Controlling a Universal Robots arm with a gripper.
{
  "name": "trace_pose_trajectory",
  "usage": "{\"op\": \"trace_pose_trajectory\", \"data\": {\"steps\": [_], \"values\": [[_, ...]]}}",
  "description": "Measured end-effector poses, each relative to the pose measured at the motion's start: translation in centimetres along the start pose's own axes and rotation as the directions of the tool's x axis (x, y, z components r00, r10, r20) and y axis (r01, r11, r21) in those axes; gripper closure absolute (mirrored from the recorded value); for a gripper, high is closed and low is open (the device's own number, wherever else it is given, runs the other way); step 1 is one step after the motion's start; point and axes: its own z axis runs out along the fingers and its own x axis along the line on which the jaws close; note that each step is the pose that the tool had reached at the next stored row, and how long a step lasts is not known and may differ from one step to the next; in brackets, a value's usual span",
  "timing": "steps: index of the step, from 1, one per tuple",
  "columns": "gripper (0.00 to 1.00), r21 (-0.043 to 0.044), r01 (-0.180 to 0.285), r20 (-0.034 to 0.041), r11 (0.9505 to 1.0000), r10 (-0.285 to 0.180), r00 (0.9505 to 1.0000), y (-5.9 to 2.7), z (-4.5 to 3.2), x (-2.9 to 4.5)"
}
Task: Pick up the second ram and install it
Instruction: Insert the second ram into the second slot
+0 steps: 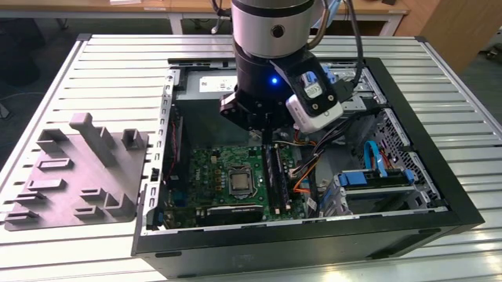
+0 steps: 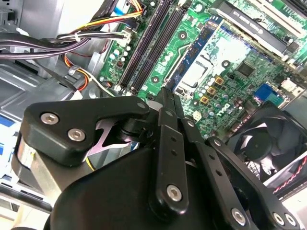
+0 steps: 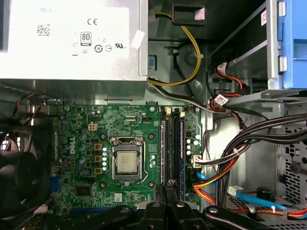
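Slatted metal bench (image 1: pixel 110 64) is carrying the open computer case (image 1: pixel 314 244), and your gripper (image 1: pixel 267 138) is hanging inside it, over the memory slots (image 3: pixel 172 148) just beside the processor (image 3: pixel 127 160). Its fingers (image 2: pixel 168 139) are drawn together to a narrow tip in both wrist views; whether they are pinching anything, you cannot tell. In the second wrist view the second ram (image 2: pixel 196 52), a bluish stick, is running along the slots on their processor side, its near end just at the gripper's tip. Pickup is looking done; whether the stick is sitting fully home you cannot tell, so seating is looking like the work left.
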Motion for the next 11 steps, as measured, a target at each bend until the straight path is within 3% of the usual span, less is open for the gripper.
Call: {"op": "trace_pose_trajectory", "data": {"steps": [11], "values": [[0.89,0.0009,-0.001,-0.0252,1.0000,0.001,0.9997,0.37,1.37,-0.98]]}}
